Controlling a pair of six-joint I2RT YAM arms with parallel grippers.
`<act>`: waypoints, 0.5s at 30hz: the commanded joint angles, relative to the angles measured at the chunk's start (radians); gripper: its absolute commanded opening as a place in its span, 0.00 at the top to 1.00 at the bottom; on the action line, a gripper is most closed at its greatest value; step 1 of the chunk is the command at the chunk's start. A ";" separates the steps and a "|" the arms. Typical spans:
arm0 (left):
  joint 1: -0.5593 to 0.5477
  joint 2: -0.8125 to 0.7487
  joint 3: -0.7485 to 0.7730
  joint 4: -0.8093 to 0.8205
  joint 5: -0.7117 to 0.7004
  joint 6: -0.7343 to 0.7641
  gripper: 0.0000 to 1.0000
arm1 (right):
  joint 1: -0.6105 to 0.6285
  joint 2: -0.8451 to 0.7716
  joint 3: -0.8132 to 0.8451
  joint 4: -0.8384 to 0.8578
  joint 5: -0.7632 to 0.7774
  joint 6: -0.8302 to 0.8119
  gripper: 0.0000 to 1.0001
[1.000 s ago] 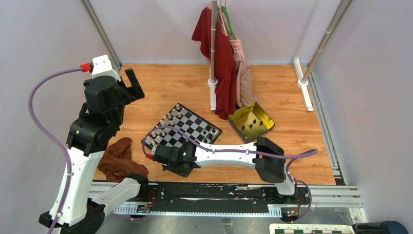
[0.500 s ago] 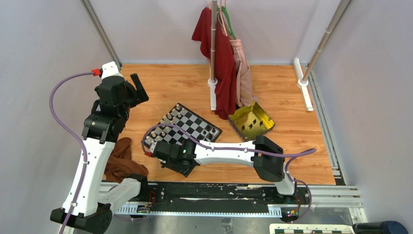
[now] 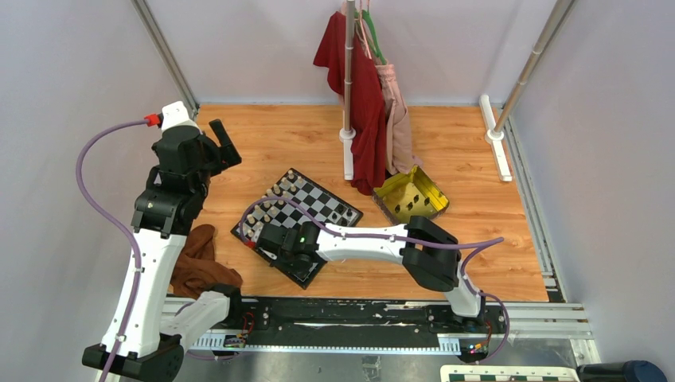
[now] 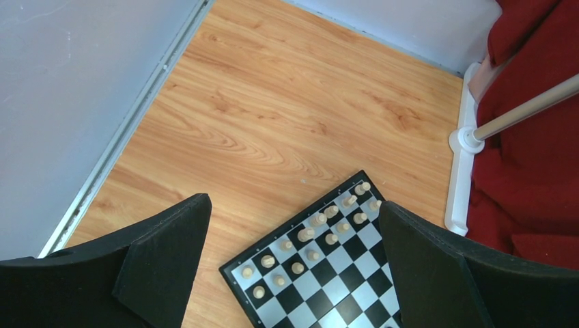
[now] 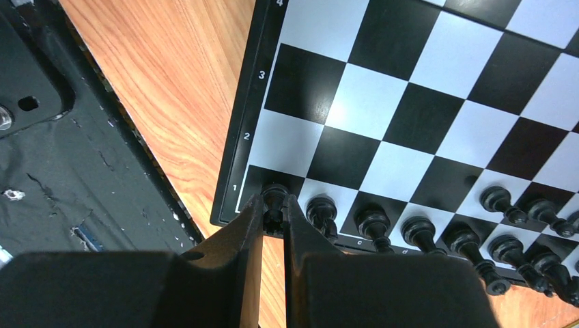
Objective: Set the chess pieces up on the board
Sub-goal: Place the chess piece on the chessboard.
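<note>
Right wrist, matte gripper pinching turned black piece — glossy checkered board.

Seen past left gripper, jaws spread wide. Below: corner of board on wood tabletop, cream chess pieces in two rows. At right: red cloth, white pole base.

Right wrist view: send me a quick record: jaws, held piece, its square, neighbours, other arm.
right gripper: jaws closed on a black piece
square: corner of the board, row 1
neighbours: black pieces lined along that edge
left gripper: jaws open, empty, raised off the board
cream pieces: two rows along one board edge
</note>
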 commanded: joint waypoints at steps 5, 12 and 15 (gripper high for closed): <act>0.013 -0.005 -0.002 0.024 0.015 -0.002 0.00 | -0.015 0.018 -0.045 0.023 -0.033 -0.005 1.00; 0.014 -0.005 -0.006 0.026 0.016 0.000 0.00 | -0.018 0.016 -0.053 0.026 -0.032 -0.003 1.00; 0.015 -0.004 -0.007 0.026 0.017 0.000 0.00 | -0.018 0.015 -0.061 0.026 -0.033 -0.001 0.98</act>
